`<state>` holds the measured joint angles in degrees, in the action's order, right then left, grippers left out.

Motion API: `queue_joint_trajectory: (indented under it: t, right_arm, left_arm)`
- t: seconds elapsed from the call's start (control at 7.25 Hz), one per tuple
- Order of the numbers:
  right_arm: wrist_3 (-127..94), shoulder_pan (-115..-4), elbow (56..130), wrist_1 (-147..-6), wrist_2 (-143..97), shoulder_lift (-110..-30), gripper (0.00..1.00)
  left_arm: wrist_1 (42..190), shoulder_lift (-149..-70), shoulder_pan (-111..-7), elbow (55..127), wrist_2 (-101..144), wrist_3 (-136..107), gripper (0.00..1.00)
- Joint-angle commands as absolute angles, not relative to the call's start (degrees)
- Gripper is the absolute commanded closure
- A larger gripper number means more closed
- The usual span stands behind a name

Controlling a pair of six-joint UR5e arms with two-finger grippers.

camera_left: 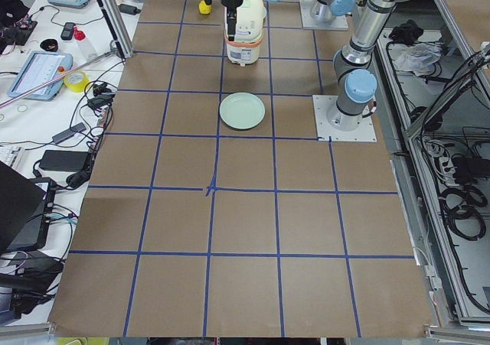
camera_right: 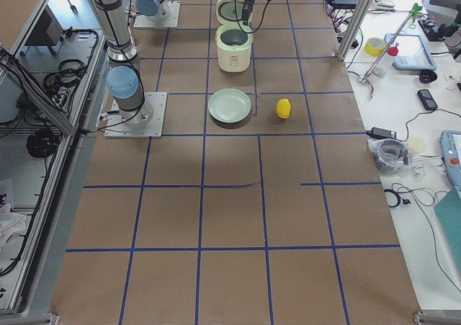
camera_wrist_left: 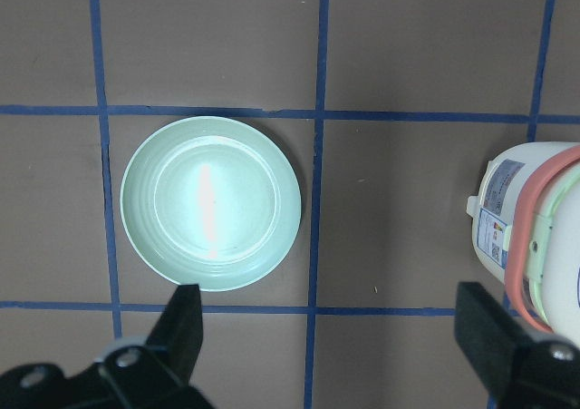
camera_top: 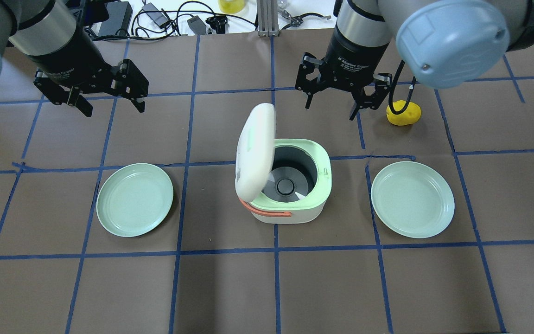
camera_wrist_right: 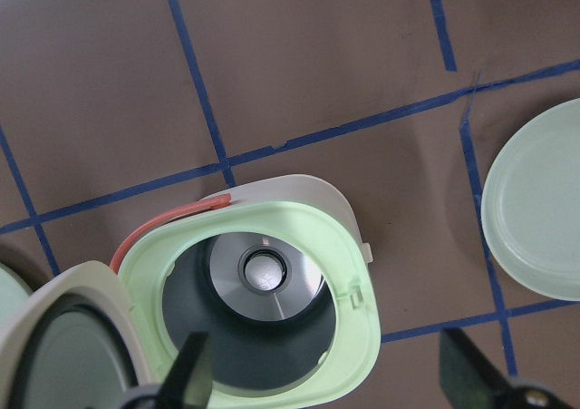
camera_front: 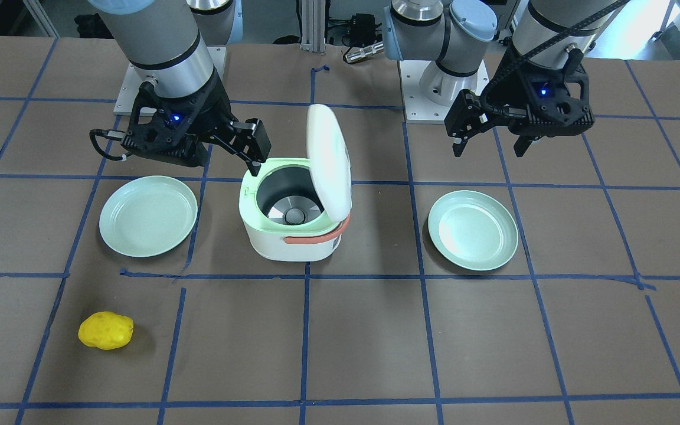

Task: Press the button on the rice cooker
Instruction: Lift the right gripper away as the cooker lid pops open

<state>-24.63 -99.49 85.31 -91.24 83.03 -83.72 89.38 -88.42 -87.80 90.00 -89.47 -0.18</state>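
At the centre of the overhead view, on the worktop (camera_top: 230, 287), the rice cooker (camera_top: 295, 214) stands upright with its lid (camera_top: 254, 144) swung up along its left side, the latch edge facing frame right. The right hand (camera_top: 331, 109) hangs just above it in the frame, fingers pointing down, spread wide and empty. The left hand (camera_top: 114, 109), at upper left and well apart, is likewise spread and empty.

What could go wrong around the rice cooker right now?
1. The open right gripper hangs near the green rim of the rice cooker; descending could snag it and shove the cooker.
2. The lid stands upright beside that gripper; a sideways sweep might knock it shut.
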Motion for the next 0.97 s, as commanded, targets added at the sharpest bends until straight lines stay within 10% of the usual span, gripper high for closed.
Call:
queue_joint_trajectory:
  t: [0.0,0.83]
  right_arm:
    - [-13.4,-95.0,84.7,-88.6,85.0,-85.7,0.0]
    - [-1.4,-87.5,85.3,-82.7,91.0,-87.8,0.0]
  left_arm:
    - [89.4,-88.4,-87.8,90.0,-89.5,-0.2,0.0]
    - [89.4,-88.4,-87.8,90.0,-89.5,-0.2,0.0]
